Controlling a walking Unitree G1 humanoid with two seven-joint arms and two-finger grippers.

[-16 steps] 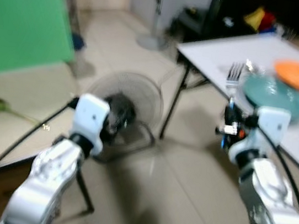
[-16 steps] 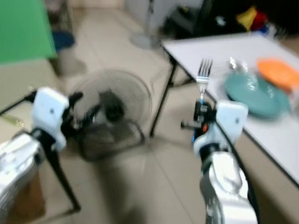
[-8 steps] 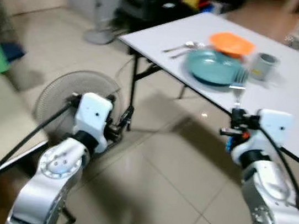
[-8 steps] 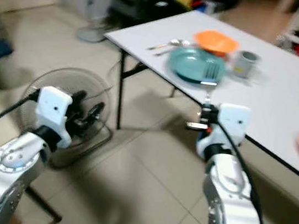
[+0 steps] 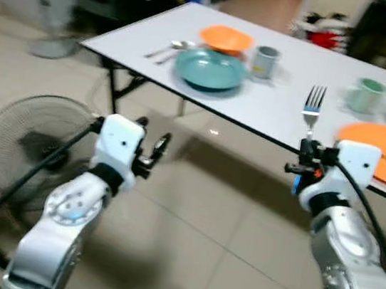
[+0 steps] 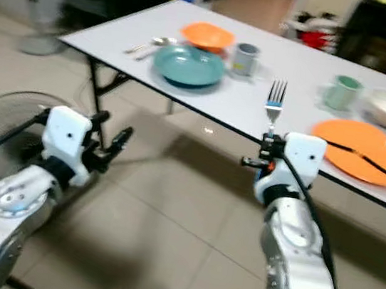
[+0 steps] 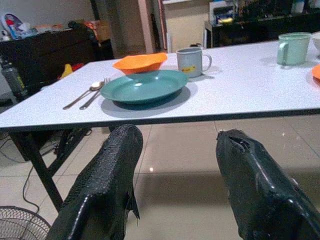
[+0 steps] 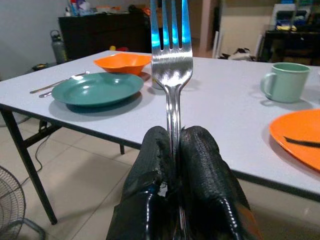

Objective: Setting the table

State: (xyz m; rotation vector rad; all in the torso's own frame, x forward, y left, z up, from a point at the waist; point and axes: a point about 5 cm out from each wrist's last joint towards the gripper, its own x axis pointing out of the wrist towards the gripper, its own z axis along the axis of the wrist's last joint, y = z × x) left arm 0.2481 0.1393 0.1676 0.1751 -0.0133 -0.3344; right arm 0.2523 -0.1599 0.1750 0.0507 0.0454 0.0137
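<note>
A home dining area, probably: tiled floor [image 5: 205,211], white folding table [image 5: 285,100] laid with a teal plate [image 5: 209,69] and mugs [image 7: 192,61], dark sideboard [image 8: 107,31] behind.

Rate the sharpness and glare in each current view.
Left and right eye views: soft with motion blur, worst toward the far table edge. Left wrist view: crisp, teal plate clear. Right wrist view: sharp, with blue glare on the fork tines, held by the right gripper.
</note>
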